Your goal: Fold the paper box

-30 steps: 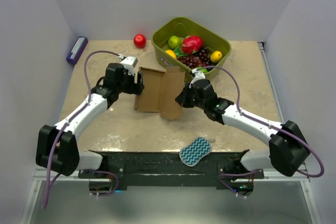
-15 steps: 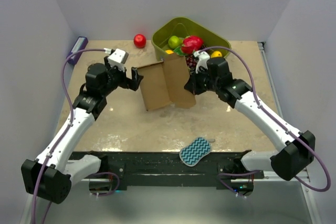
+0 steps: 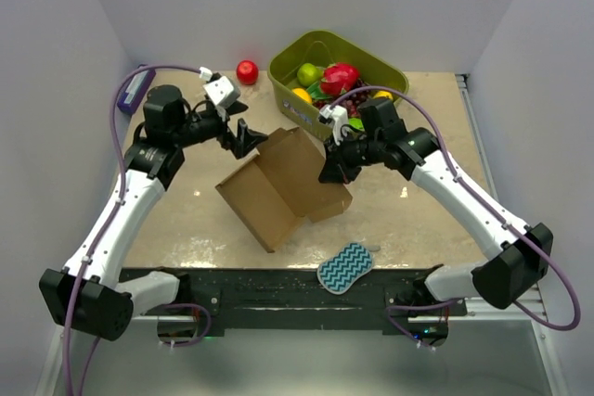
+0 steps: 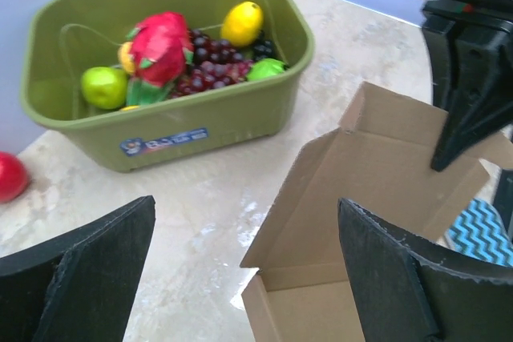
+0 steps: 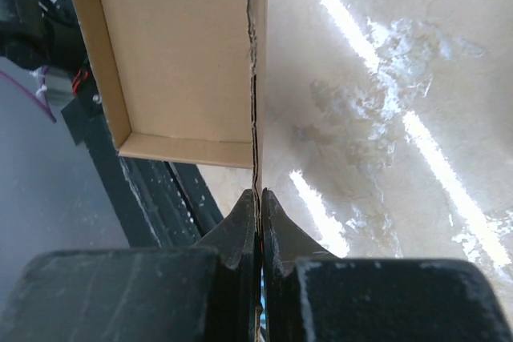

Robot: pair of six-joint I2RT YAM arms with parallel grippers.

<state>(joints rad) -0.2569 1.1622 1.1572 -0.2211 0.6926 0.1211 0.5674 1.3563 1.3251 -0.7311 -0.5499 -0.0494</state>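
Observation:
The paper box (image 3: 278,187) is a plain brown cardboard blank with panels partly raised, hanging tilted over the middle of the table. My right gripper (image 3: 330,170) is shut on the edge of its right panel; in the right wrist view the fingertips (image 5: 258,195) pinch the thin cardboard wall (image 5: 184,62) edge-on. My left gripper (image 3: 244,137) hovers at the box's upper left corner, open and holding nothing. In the left wrist view its wide-apart fingers (image 4: 88,270) frame the box's open corner (image 4: 361,174), apart from it.
A green basket (image 3: 281,88) of fruit stands at the back, also in the left wrist view (image 4: 160,130). A red apple (image 3: 247,71) lies left of it. A purple object (image 3: 136,88) sits at the far left edge. A teal zigzag sponge (image 3: 345,266) lies at the near edge.
The left gripper opened wider and rose. The right gripper lifted and swung the box, which now hangs tilted toward the near side.

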